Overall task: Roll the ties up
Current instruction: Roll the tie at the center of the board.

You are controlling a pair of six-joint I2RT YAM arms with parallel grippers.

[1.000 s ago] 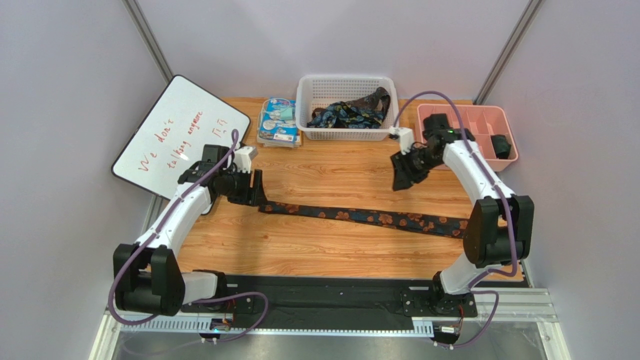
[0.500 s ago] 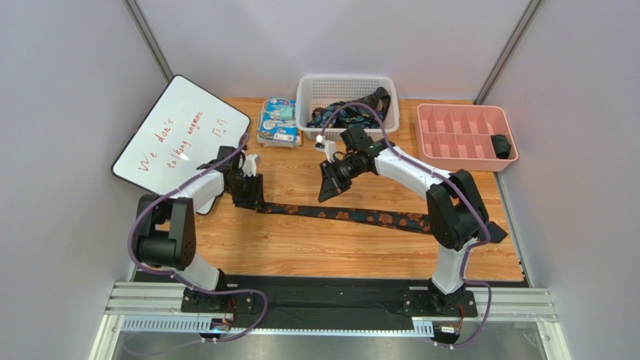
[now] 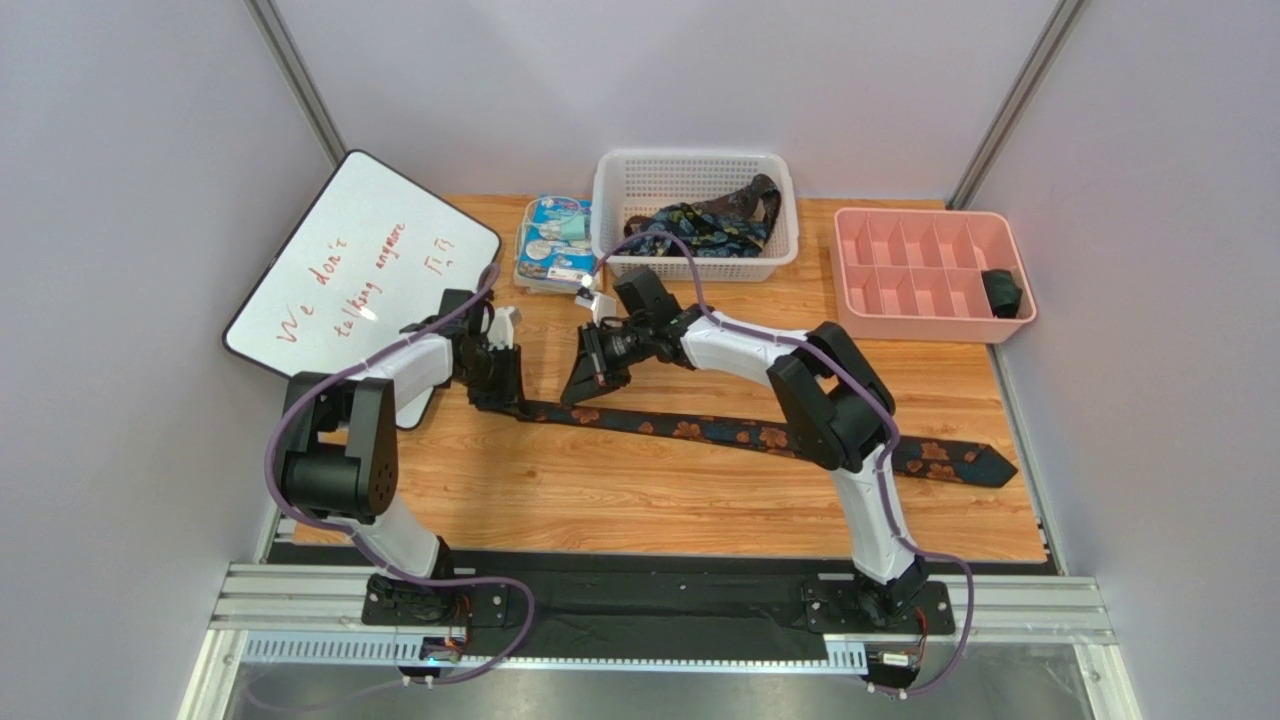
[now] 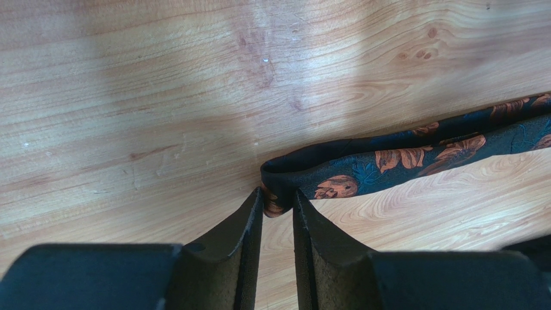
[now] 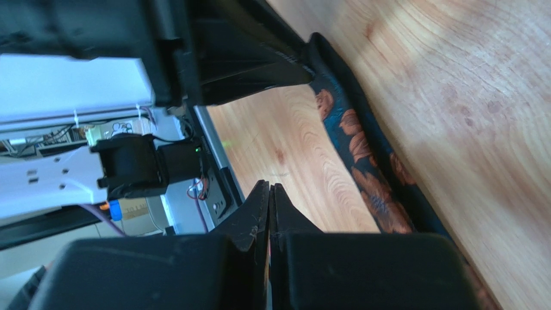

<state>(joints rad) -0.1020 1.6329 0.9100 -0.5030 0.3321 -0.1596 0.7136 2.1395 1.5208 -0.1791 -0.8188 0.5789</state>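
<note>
One tie [image 3: 751, 435], dark with orange-brown flowers, lies stretched across the table from left to right. Its left end is folded over. In the left wrist view that folded end [image 4: 284, 190] sits pinched between the tips of my left gripper [image 4: 278, 199], whose jaws stand narrow. My left gripper [image 3: 504, 398] rests low on the table at that end. My right gripper [image 3: 580, 387] hovers just right of it, above the tie [image 5: 362, 168], shut with nothing between its fingers [image 5: 259, 200]. More ties [image 3: 699, 228] lie heaped in the white basket [image 3: 616, 195].
A pink divided tray [image 3: 917, 285] with a dark roll in one compartment stands at the back right. A blue-white packet [image 3: 555, 240] lies beside the basket. A whiteboard [image 3: 353, 270] leans at the left. My two grippers are close together.
My right arm swung from the pink tray across to the tie's left end and its jaws shut. My left gripper's jaws narrowed onto the tie's folded end.
</note>
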